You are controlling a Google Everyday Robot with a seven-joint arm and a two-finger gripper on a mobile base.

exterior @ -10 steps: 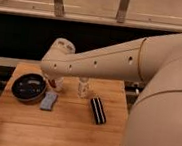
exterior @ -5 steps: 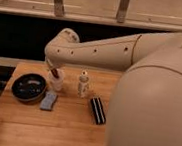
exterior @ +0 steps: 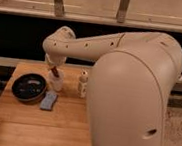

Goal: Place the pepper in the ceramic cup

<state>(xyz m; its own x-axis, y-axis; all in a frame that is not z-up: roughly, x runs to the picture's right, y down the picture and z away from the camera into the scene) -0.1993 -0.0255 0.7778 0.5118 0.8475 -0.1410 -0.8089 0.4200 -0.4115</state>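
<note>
My gripper [exterior: 54,70] hangs below the bent wrist at the back left of the wooden table [exterior: 26,129]. It is shut on the pepper [exterior: 55,73], a small dark red piece that pokes down from the fingers. Directly beneath stands the ceramic cup [exterior: 56,83], whitish and handleless, and the pepper's lower end sits at or just inside its rim. The fingers themselves are visible below the wrist.
A round black bowl [exterior: 28,87] sits left of the cup, with a blue sponge [exterior: 49,101] in front of it. A small white capped bottle [exterior: 83,84] stands to the right. My bulky arm [exterior: 131,98] covers the table's right half.
The arm has swung closer to the camera and now hides the black striped block and the right of the table. The gripper with the pepper stays over the cup.
</note>
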